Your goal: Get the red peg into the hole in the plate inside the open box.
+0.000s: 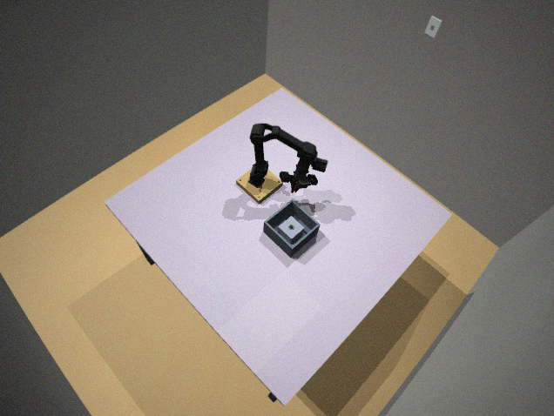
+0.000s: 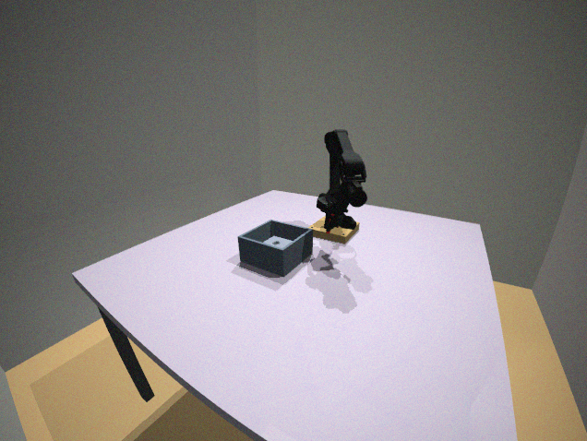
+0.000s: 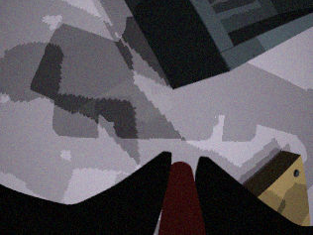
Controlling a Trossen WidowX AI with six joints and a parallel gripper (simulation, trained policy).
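My gripper (image 1: 294,185) (image 2: 330,224) (image 3: 183,163) is shut on the red peg (image 1: 293,189) (image 2: 328,232) (image 3: 182,197). The peg's rounded end shows between the fingertips in the wrist view, and the fingers hide part of it in the top and exterior views. The gripper holds it above the table, beside the open box and outside its walls. The dark blue-grey box (image 1: 277,238) (image 2: 260,256) (image 3: 178,49) stands on the table. A pale plate (image 1: 299,231) (image 2: 286,244) with a dark hole (image 1: 291,227) (image 2: 276,243) lies at its bottom.
The arm's wooden base board (image 1: 260,195) (image 2: 331,233) (image 3: 287,197) lies close to the gripper, on the side away from the box. The near box corner stands high beside the gripper in the wrist view. Arm shadows fall across the table (image 1: 201,250) (image 2: 403,331).
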